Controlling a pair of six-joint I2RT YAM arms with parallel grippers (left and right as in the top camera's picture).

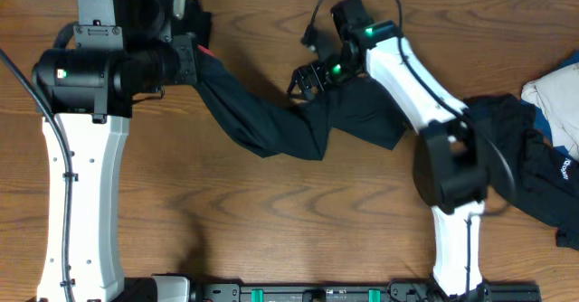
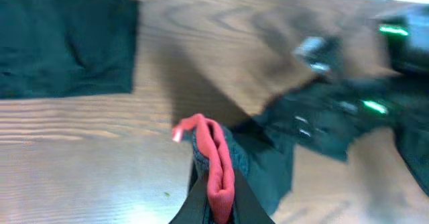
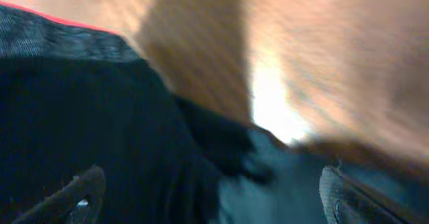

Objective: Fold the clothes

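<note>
At the far left of the surface point(image 1: 271, 212), the left arm point(image 1: 81, 175) rises as a white link from the near edge to a black joint, then turns right. Its left tool point(image 1: 193, 53) is pressed together, pinching the coral-red band point(image 2: 216, 163) at one end of the black trousers point(image 1: 262, 121). From the left wrist, the band stands bunched up between the dark fingers point(image 2: 194, 204), with black cloth hanging just behind it.

On the other side, the right arm point(image 1: 407, 67) reaches from the near right edge up and leftward across the middle. The right tool point(image 1: 308, 80) hangs over the middle of the trousers with its jaws spread wide. The right wrist view is blurred, but both fingers point(image 3: 74, 197) show far apart above black fabric; whether they touch it cannot be told.

These trousers are soft, matt black and creased, and hang from the raised left tool down to the surface. Their long axis runs from the pinched end at upper left diagonally down toward the centre, where a fold bends them. Beyond the fold, the rest spreads rightward under the right arm.

Well apart, at the right edge, a pile point(image 1: 534, 157) of black, white and blue garments lies crumpled.
</note>
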